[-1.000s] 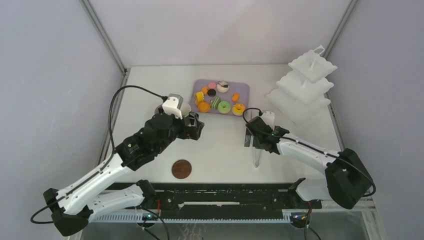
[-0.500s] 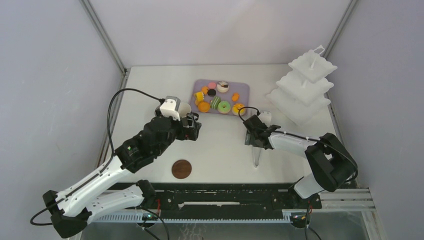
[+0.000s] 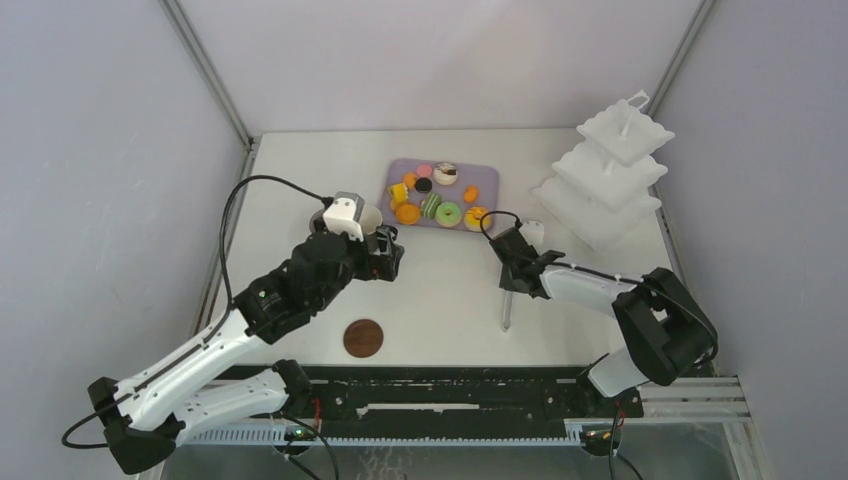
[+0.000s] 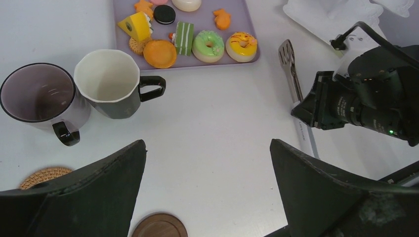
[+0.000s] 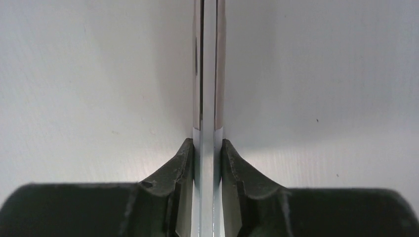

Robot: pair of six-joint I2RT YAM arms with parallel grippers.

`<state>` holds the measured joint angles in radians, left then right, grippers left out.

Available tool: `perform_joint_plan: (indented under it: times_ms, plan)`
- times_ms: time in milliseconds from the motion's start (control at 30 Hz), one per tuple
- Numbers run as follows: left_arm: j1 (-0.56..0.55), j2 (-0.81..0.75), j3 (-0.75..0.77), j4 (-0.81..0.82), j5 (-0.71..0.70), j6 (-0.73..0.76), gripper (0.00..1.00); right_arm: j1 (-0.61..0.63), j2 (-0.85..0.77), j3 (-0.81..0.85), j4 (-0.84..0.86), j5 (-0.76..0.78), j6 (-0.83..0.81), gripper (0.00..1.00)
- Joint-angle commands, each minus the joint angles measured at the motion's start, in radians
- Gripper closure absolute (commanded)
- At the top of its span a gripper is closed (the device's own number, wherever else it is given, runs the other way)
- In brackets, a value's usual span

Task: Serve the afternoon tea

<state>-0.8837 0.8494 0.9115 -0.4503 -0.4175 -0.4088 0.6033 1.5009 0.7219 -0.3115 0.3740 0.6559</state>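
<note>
Two mugs, mauve mug (image 4: 37, 94) and dark mug (image 4: 106, 81), beyond the wide-open left gripper (image 4: 207, 148), right gripper (image 5: 207, 148) pinching white tongs (image 5: 207, 74)

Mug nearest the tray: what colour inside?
White inside, dark outside, black handle. The mug shows best in the left wrist view.

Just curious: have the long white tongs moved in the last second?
Yes. Pinched by the right gripper, the tongs have closed into one strip, and their near tip has edged slightly left, toward the brown coaster.
</note>
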Motion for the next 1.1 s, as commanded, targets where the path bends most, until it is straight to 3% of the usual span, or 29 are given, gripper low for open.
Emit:
perform_joint_plan:
  times_ms: [0,233,400,600,1067]
  plan:
    - [-0.003,0.016,0.031,0.005,-0.025,0.033,0.00,-0.010,-0.122,0.013,-0.100,-0.043,-0.074,0.75]
    - [-0.003,0.074,0.105,-0.073,-0.058,0.030,0.00,-0.051,-0.276,0.207,-0.463,-0.192,-0.280,0.74]
    - [-0.004,0.094,0.110,-0.083,-0.099,0.056,0.00,-0.085,-0.218,0.410,-0.633,-0.362,-0.359,0.64]
    - [-0.002,0.093,0.119,-0.101,-0.082,0.080,0.00,-0.086,-0.073,0.561,-0.671,-0.428,-0.392,0.61]
    - [0.008,0.057,0.087,-0.117,-0.077,0.035,0.00,-0.172,-0.003,0.696,-0.657,-0.436,-0.411,0.57]
